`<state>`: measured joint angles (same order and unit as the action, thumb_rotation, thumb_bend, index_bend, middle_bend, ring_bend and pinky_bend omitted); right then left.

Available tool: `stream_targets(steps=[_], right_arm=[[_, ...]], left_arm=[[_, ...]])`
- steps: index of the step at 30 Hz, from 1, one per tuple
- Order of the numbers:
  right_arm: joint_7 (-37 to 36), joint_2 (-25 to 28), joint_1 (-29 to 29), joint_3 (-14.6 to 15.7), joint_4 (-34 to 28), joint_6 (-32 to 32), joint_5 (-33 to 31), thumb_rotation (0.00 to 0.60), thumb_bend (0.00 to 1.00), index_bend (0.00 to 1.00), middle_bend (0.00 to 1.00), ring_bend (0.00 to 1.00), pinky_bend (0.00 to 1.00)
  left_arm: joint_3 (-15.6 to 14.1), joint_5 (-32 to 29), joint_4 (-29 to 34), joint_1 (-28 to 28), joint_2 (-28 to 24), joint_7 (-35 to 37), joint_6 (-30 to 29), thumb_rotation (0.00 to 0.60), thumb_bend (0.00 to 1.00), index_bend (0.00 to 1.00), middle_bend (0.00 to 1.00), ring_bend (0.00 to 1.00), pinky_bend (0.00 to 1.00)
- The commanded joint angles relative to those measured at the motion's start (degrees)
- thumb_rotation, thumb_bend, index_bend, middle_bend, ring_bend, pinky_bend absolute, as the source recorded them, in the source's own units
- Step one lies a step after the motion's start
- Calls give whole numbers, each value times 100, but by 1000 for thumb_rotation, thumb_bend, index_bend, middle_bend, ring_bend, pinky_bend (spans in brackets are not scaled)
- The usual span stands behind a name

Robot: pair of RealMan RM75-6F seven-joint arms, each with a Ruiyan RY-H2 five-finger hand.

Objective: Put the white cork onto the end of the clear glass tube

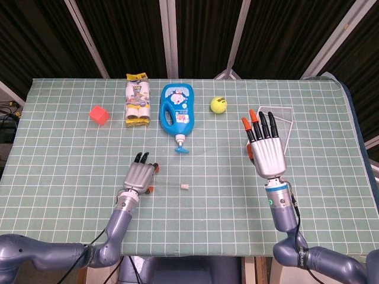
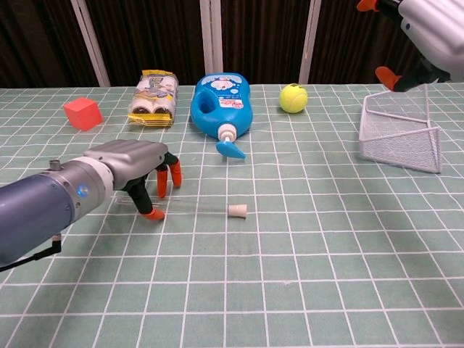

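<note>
Pinching the clear glass tube [image 2: 192, 210], white cork [image 2: 237, 211] apparently seated, left hand [image 2: 134, 163] should release gently; right hand [image 1: 266, 148] hovers spread, empty.

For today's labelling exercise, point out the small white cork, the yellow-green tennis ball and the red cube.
small white cork [image 2: 237, 211], chest view, its side.
yellow-green tennis ball [image 1: 218, 105], head view, its centre.
red cube [image 2: 82, 114], chest view, its front face.

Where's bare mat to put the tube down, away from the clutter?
The near half in front of the white cork and left hand is bare; so is the stretch between the cork and the wire basket. The far edge is crowded: red cube, snack pack, blue bottle, tennis ball.
</note>
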<state>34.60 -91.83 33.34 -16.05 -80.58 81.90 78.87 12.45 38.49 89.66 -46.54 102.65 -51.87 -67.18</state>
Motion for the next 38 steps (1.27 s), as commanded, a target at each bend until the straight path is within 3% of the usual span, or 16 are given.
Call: stream_targets(steps=[1, 6, 10, 16, 20, 28, 38], right_arm=[[14, 53, -60, 29, -95, 45, -6, 600, 461, 129, 0, 0, 28], [5, 252, -244, 118, -356, 173, 18, 600, 459, 111, 0, 0, 28], [-57, 523, -506, 192, -677, 303, -77, 600, 428, 47, 0, 0, 28], [-504, 1175, -1048, 400, -1504, 339, -398, 600, 394, 0, 0, 0, 28], [-958, 1693, -1464, 723, -1939, 378, -365, 600, 351, 0, 0, 0, 22], [-1522, 2242, -2160, 1353, -2147, 643, -90, 600, 298, 0, 0, 0, 11], [-2029, 2517, -2730, 1595, -1916, 1183, 280, 600, 298, 0, 0, 0, 11]], left_arm=[[10, -85, 124, -4, -79, -66, -78, 600, 280, 266, 215, 23, 0], [31, 17, 429, 134, -307, 156, -280, 600, 272, 216, 142, 0, 0], [-55, 629, 799, 444, -674, 789, -512, 600, 271, 199, 104, 0, 0], [-564, 2281, 1283, 1116, -1511, 2095, -1011, 600, 210, 149, 51, 0, 0], [-1070, 3356, 1415, 1648, -2113, 2917, -1519, 600, 169, 91, 15, 0, 0], [-1962, 4406, 1227, 2672, -2973, 3869, -2433, 600, 151, 64, 0, 0, 0], [-2309, 4890, 496, 3564, -3449, 4813, -3241, 600, 151, 63, 0, 0, 0]])
